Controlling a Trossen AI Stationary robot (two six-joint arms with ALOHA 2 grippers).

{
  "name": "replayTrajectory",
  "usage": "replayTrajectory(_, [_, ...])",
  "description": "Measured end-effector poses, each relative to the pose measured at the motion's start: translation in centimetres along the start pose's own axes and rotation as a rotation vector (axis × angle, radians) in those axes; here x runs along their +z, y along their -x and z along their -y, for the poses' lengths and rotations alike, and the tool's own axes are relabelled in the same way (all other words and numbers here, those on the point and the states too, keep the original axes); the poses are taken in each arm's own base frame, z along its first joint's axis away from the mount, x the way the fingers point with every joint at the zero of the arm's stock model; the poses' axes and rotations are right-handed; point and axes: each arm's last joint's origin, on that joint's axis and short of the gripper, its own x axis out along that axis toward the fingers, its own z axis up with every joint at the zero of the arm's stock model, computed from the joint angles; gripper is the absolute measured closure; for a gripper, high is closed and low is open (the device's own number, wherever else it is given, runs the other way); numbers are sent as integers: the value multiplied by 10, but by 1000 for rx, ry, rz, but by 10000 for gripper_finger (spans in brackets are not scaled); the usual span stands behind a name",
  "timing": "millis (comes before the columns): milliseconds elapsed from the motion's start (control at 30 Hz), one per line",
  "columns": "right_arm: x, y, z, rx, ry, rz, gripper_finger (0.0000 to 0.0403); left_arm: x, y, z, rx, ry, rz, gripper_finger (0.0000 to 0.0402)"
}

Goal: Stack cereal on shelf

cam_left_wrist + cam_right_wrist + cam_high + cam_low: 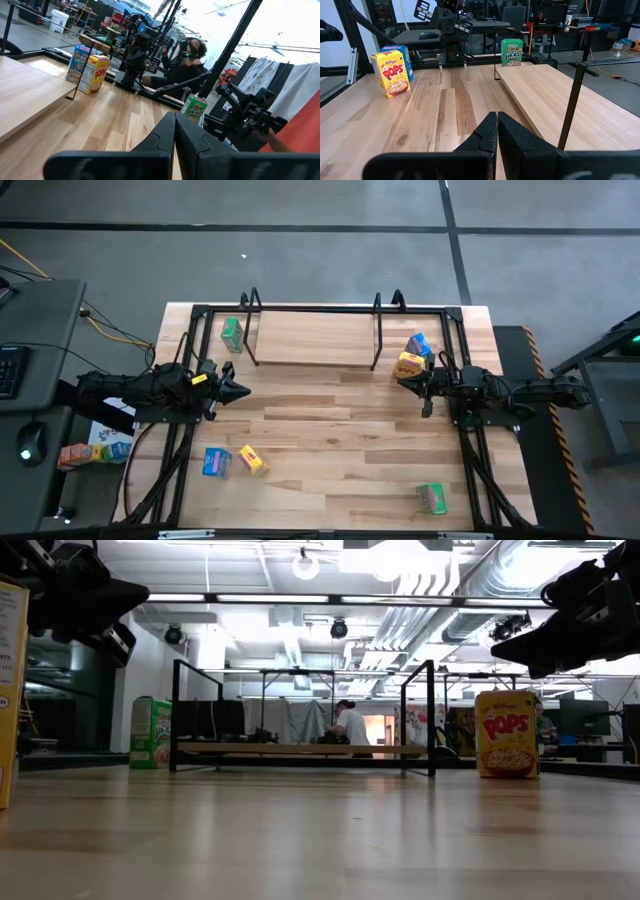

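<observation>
The shelf (315, 338) is a pale plank between black wire hoops at the table's far side. One green cereal box (232, 332) stands by its left end. A blue box (418, 343) and a yellow box (408, 365) stand by its right end. Another blue box (215, 462) and yellow box (252, 460) sit near-left, and a second green box (432, 498) near-right. My left gripper (240, 390) hovers shut, left of centre. My right gripper (405, 377) hovers shut beside the yellow box at the shelf's right end. Neither holds anything.
A black frame (190, 380) runs along the table's edges and under both arms. Bare planks (330, 430) lie between the grippers and toward the near edge. More small boxes (90, 452) lie off the table at the left. A person (350, 727) is in the room behind.
</observation>
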Motion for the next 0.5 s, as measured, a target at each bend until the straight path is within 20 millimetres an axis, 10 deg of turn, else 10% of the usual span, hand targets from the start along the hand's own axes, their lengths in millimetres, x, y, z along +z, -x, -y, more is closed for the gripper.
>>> replayTrajectory(267, [2,0,0,-2,-55,20,396,0,0,0,0,0,0,401])
replayTrajectory(500, [39,8,2,-12,-267,422,396,0,0,0,0,0,0,401])
